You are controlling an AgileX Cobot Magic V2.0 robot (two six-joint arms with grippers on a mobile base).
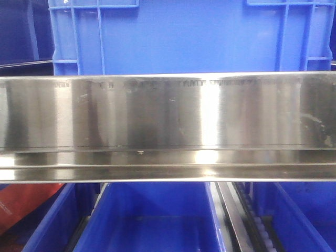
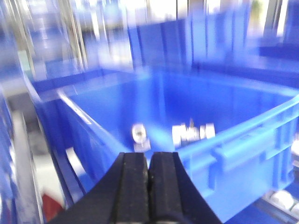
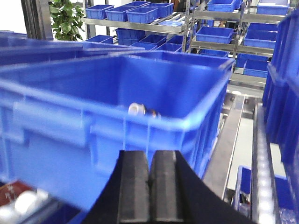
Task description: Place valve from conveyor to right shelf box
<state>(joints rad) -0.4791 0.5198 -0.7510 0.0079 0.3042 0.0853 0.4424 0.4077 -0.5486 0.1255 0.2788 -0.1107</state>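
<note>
In the blurred left wrist view, a blue box [image 2: 243, 149] holds two silvery valves, one near the middle [image 2: 139, 134] and one to its right [image 2: 194, 132]. My left gripper [image 2: 148, 158] is shut and empty, just outside the box's near rim. In the right wrist view, a whitish end of a valve [image 3: 138, 109] shows just over the near rim of a big blue box [image 3: 70, 126]. My right gripper [image 3: 150, 156] is shut and empty, in front of that box's wall. The conveyor is out of view.
A shiny steel shelf beam [image 1: 168, 126] fills the front view, with a blue crate [image 1: 189, 37] above and open blue boxes [image 1: 152, 220] below. Roller tracks [image 3: 261, 177] run along the right. Racks of blue boxes [image 3: 140, 14] stand behind.
</note>
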